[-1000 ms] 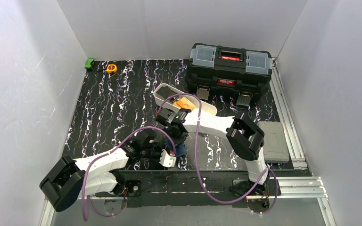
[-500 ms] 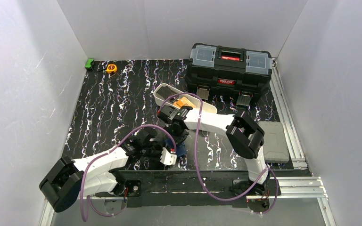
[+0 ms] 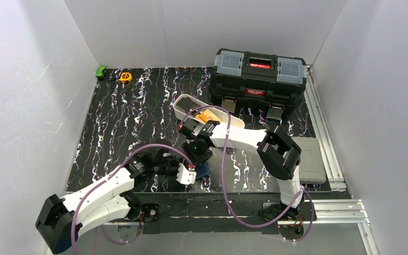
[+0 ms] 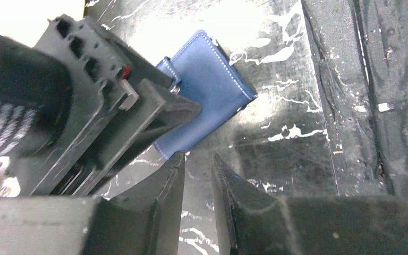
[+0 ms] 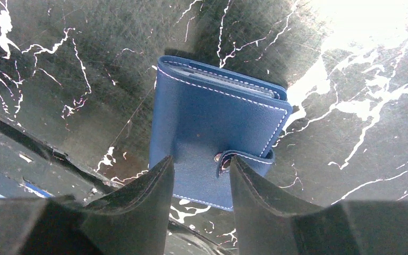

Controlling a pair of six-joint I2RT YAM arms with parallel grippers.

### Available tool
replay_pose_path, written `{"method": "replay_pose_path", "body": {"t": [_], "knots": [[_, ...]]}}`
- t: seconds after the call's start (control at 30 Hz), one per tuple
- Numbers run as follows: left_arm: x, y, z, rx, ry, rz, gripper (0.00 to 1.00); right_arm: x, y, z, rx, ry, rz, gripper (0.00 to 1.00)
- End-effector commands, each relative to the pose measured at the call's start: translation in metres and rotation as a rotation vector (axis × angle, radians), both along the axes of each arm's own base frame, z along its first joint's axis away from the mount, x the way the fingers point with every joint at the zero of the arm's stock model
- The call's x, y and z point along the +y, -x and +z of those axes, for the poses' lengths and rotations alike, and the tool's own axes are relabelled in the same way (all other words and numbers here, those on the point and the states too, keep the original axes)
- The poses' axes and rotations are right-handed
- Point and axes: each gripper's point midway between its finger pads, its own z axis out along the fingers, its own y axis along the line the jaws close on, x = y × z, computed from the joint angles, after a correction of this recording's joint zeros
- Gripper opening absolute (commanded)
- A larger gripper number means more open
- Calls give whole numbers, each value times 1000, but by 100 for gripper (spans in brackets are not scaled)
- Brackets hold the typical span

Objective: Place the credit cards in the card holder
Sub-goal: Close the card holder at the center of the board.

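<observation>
Right wrist view: the right pincer [image 5: 200, 162] hangs released over the folded navy-blue stitched leather card holder [image 5: 212, 122] beneath its fingertips, likely light and pliant, best pinched across its side edges.

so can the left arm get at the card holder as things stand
Probably yes. The left gripper sits right beside the card holder, jaws slightly apart, and much of the closed holder lies bare. The right gripper hangs over the rest, so that side looks blocked.
</observation>
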Motion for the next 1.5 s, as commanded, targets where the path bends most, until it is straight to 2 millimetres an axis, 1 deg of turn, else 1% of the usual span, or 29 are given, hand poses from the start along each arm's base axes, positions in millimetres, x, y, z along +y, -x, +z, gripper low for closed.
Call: {"method": "replay_pose_path", "body": {"t": [0.0, 0.13, 0.27, 0.4, 0.57, 0.6, 0.67, 0.73, 0.77, 0.8, 0.93, 1.03, 1.33, 1.47], "knots": [[16, 9, 19, 37, -40, 55, 25, -12, 7, -3, -13, 39, -14, 51], [24, 8, 25, 37, -52, 112, 24, -11, 7, 19, -33, -2, -26, 51], [30, 7, 30, 25, -45, 152, 24, -15, 8, 34, -45, -36, -46, 50], [36, 10, 30, 32, -40, 183, 23, -11, 5, 50, -52, -100, -57, 47], [41, 5, 30, 44, -20, 251, 22, -9, -5, 80, -76, -211, -96, 46], [43, 4, 28, 63, -17, 271, 22, -12, -8, 82, -83, -222, -112, 43], [44, 4, 24, 102, -21, 289, 22, -18, -14, 80, -96, -228, -140, 29], [44, 2, 19, 119, -27, 300, 22, -24, -15, 71, -82, -218, -154, 16], [44, 0, 17, 122, -29, 306, 22, -26, -14, 66, -73, -210, -158, 11], [44, -1, 16, 124, -31, 306, 22, -28, -13, 62, -66, -207, -160, 9], [44, -2, 12, 135, -45, 296, 22, -28, -8, 45, -31, -196, -160, 8], [42, -3, 8, 141, -49, 293, 22, -25, -5, 32, -1, -192, -152, 4], [38, -7, 7, 146, -39, 298, 22, -15, -7, 20, 21, -194, -141, 2], [37, -6, 7, 149, -37, 295, 22, -13, -8, 17, 26, -192, -143, 1]]}}
